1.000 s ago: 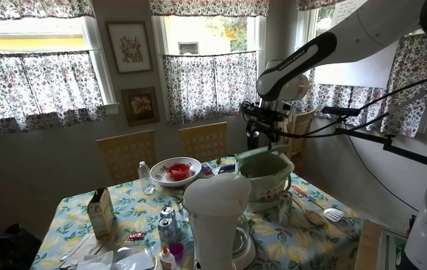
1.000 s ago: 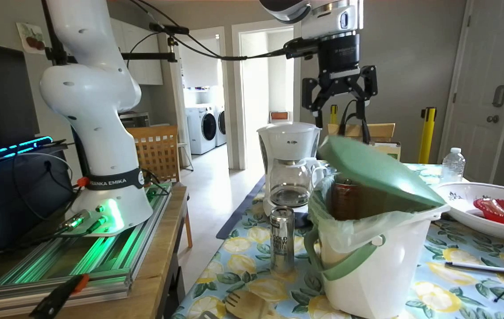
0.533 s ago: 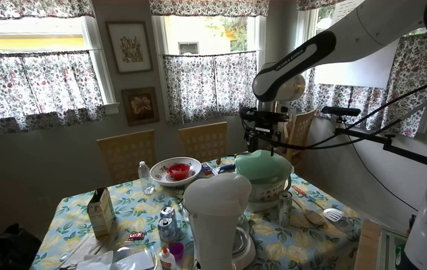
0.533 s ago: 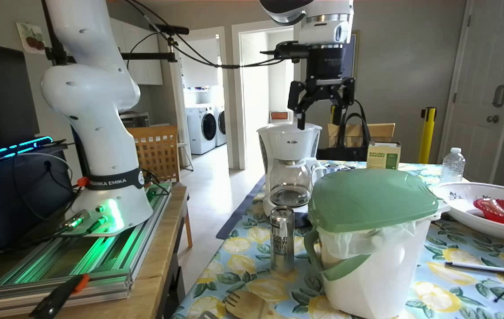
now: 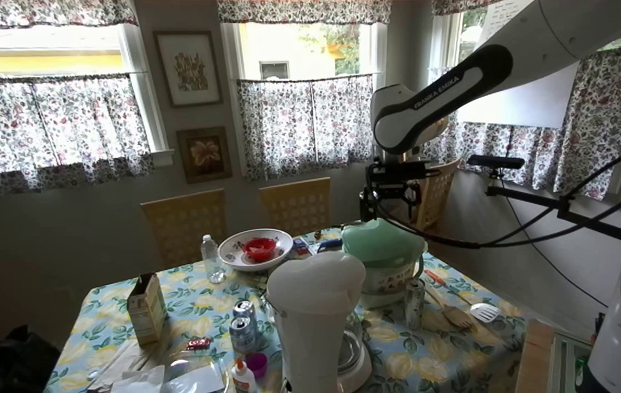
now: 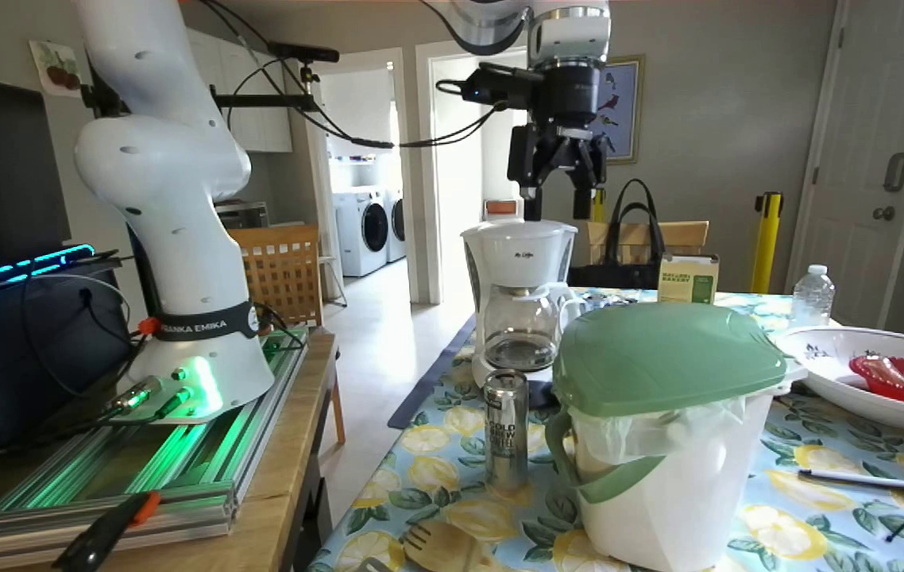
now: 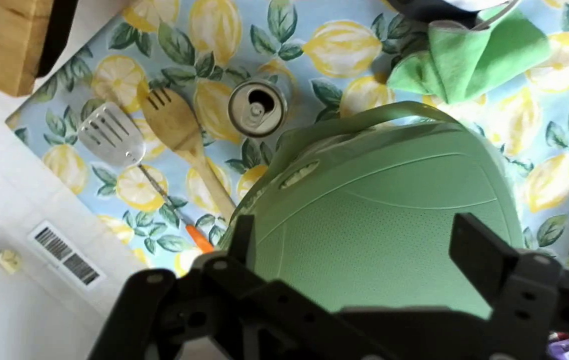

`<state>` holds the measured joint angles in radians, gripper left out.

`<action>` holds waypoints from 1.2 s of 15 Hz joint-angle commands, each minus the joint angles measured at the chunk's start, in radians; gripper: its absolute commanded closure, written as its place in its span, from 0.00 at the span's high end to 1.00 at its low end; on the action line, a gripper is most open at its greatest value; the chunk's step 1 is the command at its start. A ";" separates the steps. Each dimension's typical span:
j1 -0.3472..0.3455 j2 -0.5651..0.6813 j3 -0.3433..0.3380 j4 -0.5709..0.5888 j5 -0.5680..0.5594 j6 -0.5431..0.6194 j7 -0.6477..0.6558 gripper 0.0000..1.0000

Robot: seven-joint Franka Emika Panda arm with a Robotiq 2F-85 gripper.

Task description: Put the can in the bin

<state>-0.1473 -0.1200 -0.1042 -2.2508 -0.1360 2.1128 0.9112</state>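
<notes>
The bin (image 5: 392,273) is whitish with a green domed lid and a bag liner showing at the rim. Its lid is down in both exterior views (image 6: 666,357) and in the wrist view (image 7: 404,175). A silver can (image 6: 506,429) stands upright and apart beside the bin; its open top shows in the wrist view (image 7: 257,108). Two more cans (image 5: 243,327) stand near the coffee maker in an exterior view. My gripper (image 6: 558,206) is open and empty above the bin; the wrist view shows its fingers (image 7: 357,237) wide apart over the lid. The bin's inside is hidden.
A white coffee maker (image 6: 519,262) stands near the bin. A wooden fork (image 7: 174,122) and slotted spatula (image 7: 112,132) lie by the can. A large bowl (image 5: 234,259) holding a red dish, a bottle (image 5: 212,259) and a box (image 5: 147,311) are farther along the table.
The bin's lid was tilted up a second ago, with a reddish can visible inside; it has dropped down. My gripper has moved away from the lid towards the robot base and turned.
</notes>
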 commanded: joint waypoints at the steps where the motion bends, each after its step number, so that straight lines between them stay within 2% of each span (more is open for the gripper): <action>1: -0.004 -0.075 0.007 -0.068 -0.096 0.054 -0.117 1.00; 10: -0.030 -0.179 0.010 -0.205 -0.199 0.319 -0.449 1.00; 14: -0.053 -0.204 0.015 -0.258 -0.220 0.438 -0.535 1.00; 15: -0.052 -0.158 0.023 -0.205 -0.176 0.386 -0.512 1.00; 18: -0.056 -0.158 0.024 -0.208 -0.175 0.393 -0.517 1.00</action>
<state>-0.1815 -0.2779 -0.1007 -2.4599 -0.3227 2.5059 0.4032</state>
